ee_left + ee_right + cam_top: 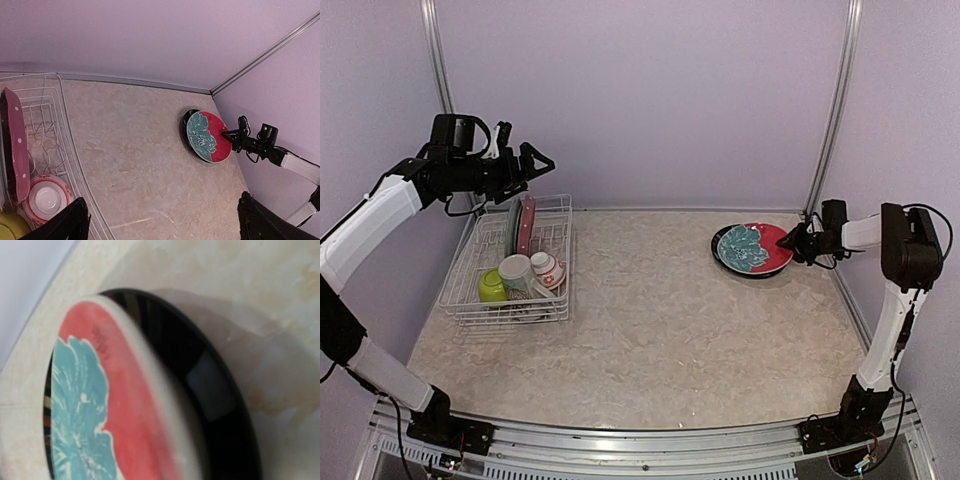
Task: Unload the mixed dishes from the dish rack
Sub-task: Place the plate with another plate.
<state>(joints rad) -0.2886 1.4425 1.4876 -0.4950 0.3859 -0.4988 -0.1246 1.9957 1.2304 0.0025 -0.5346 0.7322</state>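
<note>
The white wire dish rack (460, 290) stands at the left. It holds an upright pale teal plate (512, 228), a pink polka-dot plate (527, 222), a cream mug (516, 274), a lime-green bowl (492, 287) and a small white-and-red bowl (548, 268). My left gripper (533, 160) is open and empty, high above the rack's back end. My right gripper (790, 243) is letting go of the right rim of the red plate with the teal flower (752, 247), which lies tilted on a black plate (720, 252). The right wrist view shows the red plate (125, 405) and the black plate (225, 405), with its own fingers hidden.
The left wrist view shows the rack's wire rim (65, 135), the polka-dot plate (15, 145), the white-and-red bowl (47, 197), and the red plate (207, 137) at the far right. Lilac walls close in the back and sides. A metal post (830, 110) stands at the back right.
</note>
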